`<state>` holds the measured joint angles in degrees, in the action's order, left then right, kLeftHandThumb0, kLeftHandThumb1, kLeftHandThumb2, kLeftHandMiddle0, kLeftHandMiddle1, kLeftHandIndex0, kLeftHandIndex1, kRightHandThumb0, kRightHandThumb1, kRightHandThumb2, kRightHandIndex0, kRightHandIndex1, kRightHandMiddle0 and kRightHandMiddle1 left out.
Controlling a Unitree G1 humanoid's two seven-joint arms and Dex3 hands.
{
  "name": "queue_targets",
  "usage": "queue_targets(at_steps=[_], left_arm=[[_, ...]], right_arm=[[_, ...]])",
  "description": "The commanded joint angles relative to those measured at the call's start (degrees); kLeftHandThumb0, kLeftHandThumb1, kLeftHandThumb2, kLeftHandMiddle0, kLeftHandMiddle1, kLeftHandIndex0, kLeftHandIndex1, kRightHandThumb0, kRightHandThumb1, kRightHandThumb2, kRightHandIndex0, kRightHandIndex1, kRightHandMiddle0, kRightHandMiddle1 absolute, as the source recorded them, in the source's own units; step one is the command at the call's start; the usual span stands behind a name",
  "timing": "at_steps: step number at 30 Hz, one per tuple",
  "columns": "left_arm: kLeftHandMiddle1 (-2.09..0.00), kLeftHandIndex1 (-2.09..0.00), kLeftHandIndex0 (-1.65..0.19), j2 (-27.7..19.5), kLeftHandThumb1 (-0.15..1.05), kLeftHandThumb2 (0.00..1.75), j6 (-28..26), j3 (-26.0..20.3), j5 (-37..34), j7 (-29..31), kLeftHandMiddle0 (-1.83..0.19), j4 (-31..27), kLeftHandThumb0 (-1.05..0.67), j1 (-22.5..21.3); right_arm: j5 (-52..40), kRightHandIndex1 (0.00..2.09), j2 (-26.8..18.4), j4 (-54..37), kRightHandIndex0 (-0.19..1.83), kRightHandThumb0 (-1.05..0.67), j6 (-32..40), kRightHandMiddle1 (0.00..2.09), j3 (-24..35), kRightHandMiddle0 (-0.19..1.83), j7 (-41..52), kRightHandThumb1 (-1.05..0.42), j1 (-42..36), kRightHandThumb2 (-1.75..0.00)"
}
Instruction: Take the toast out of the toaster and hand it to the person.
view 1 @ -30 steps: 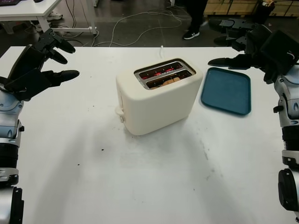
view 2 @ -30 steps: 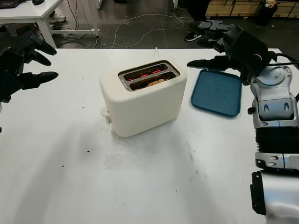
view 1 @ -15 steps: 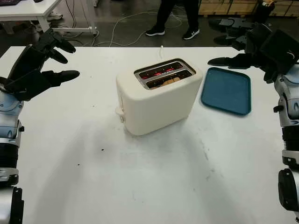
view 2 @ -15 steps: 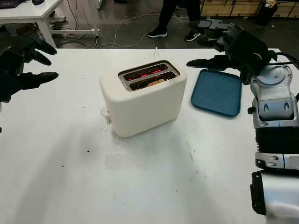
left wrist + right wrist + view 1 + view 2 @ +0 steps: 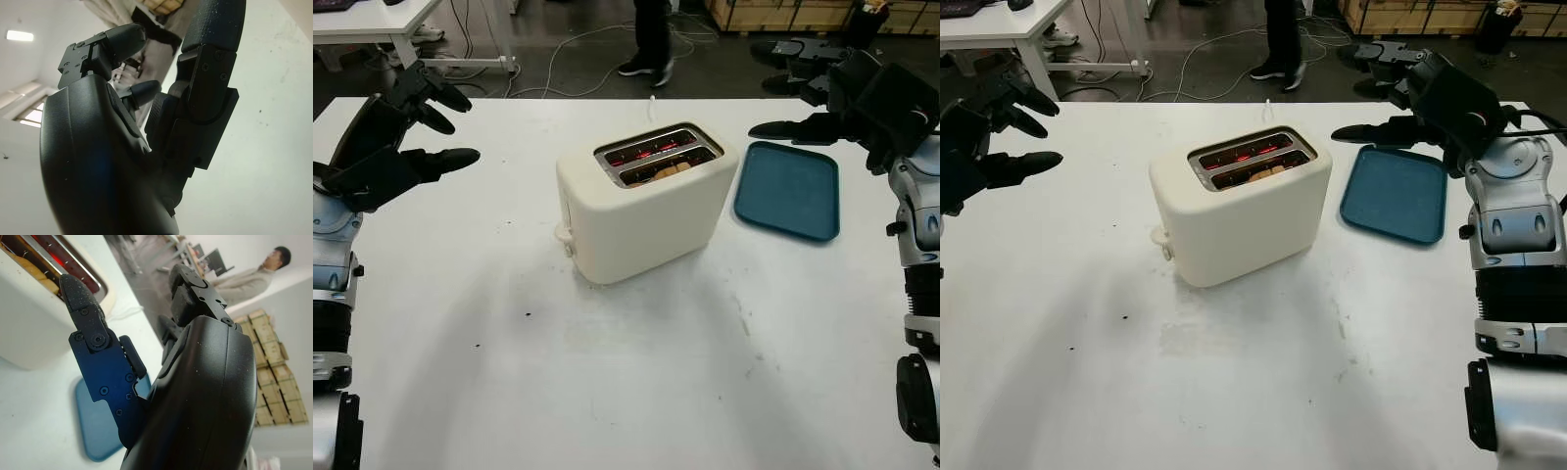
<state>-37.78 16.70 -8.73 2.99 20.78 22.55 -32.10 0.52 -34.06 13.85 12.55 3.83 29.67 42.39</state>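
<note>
Black three-finger hands [image 5: 386,137] — silver-grey jointed arms [image 5: 1513,235].

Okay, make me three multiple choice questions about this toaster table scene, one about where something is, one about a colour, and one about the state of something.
1. Where does the tray lie relative to the toaster?
A. On the side of the right robot hand
B. On the side of the left robot hand
C. On top of it

2. What colour is the tray?
A. Red
B. Blue
C. Yellow

3. What is the state of the toast?
A. Held by the left robot hand
B. Lying on the tray
C. Sitting in a toaster slot

Answers:
1. A, since the tray lies on the table between the toaster and the right robot hand.
2. B, its whole surface is blue.
3. C, the toast sits low in the nearer slot, while the left robot hand and the right robot hand are both open and raised off to the sides.
</note>
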Motion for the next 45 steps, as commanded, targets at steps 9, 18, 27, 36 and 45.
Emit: queue_targets(at_steps=[9, 18, 27, 36, 45], left_arm=[[-1.62, -1.51, 0.00, 0.04, 0.92, 0.16, 0.99, 0.03, -0.08, -0.22, 0.00, 0.38, -1.05, -0.21], [-1.61, -1.51, 0.00, 0.13, 0.92, 0.16, 0.71, -0.11, -0.36, -0.14, 0.00, 0.21, -1.05, -0.05], [-1.62, -1.51, 0.00, 0.07, 0.92, 0.16, 0.61, -0.05, -0.16, -0.28, 0.00, -0.01, -1.05, 0.11], [-1.61, -1.50, 0.00, 0.33, 0.92, 0.14, -0.02, -0.26, -0.72, -0.13, 0.00, -0.19, -1.05, 0.21], [-1.61, -1.50, 0.00, 0.25, 0.92, 0.14, 0.08, -0.20, -0.63, -0.09, 0.00, -0.31, -1.05, 0.25]], right_arm=[[-0.14, 0.73, 0.07, -0.45, 0.03, -0.52, 0.93, 0.02, -0.03, 0.43, -0.62, -0.69, 0.77, 0.00], [-0.33, 0.73, 0.00, -0.16, 0.02, -0.54, 0.77, 0.01, 0.07, 0.42, -0.55, -0.69, 0.73, 0.00], [-0.40, 0.73, -0.11, -0.58, 0.01, -0.52, 0.85, 0.01, 0.06, 0.41, -0.34, -0.70, 0.56, 0.00], [-0.44, 0.72, -0.31, -0.56, 0.01, -0.51, 0.31, 0.00, 0.12, 0.41, -0.11, -0.71, 0.37, 0.00], [-0.65, 0.71, -0.20, -0.72, 0.00, -0.51, 0.81, 0.00, 0.19, 0.39, -0.05, -0.70, 0.36, 0.00]])
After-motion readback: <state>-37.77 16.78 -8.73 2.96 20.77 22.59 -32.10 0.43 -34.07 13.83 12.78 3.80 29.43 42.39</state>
